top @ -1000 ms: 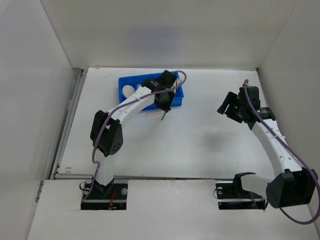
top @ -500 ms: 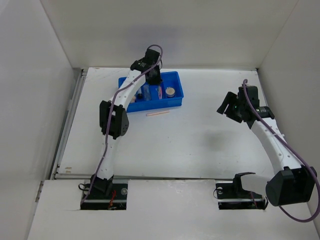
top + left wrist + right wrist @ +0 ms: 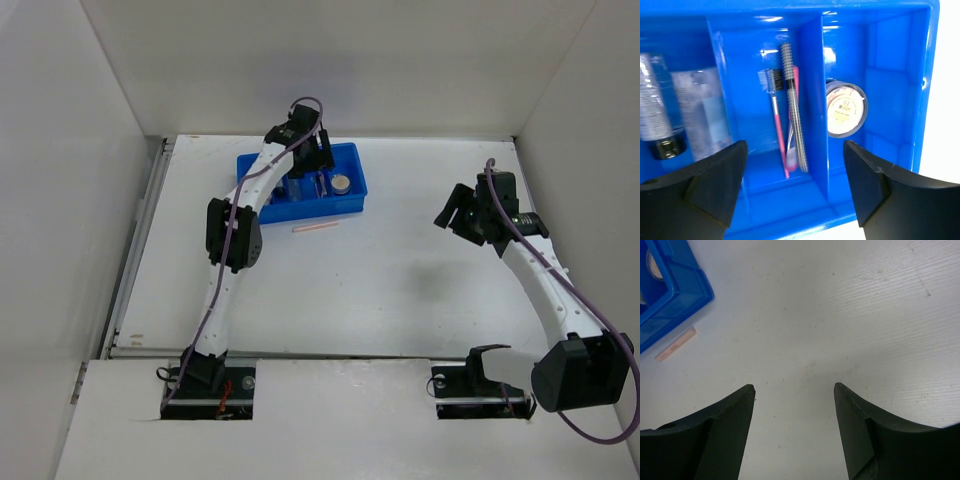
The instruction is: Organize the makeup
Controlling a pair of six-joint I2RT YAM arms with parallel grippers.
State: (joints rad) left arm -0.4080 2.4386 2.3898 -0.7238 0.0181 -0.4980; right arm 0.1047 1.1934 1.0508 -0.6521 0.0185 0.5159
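1. The left end effector (image 3: 794, 150) hangs released over the blue tray (image 3: 875, 75) at the far side of the worktop (image 3: 840, 315), its two dark fingers spread wide with nothing between them.
2. In the tray's middle compartment lie the thin pink sticks (image 3: 785, 125), side by side along its length: a pink-handled brush with a small comb head, and a grey ribbed wand lying against the divider.
3. The round compact (image 3: 845, 108) sits alone in the right compartment, just beside the divider. It has a dark grey rim and a cream label with small print.
4. In the left compartment a clear bottle (image 3: 700, 115) lies next to a silver tube (image 3: 657, 120) with a black cap.
5. One loose pink stick (image 3: 315, 228) lies flat on the worktop just in front of the tray, outside it.
6. The right end effector (image 3: 793, 386) hovers over bare worktop well to the right of the tray, fingers parted and empty.
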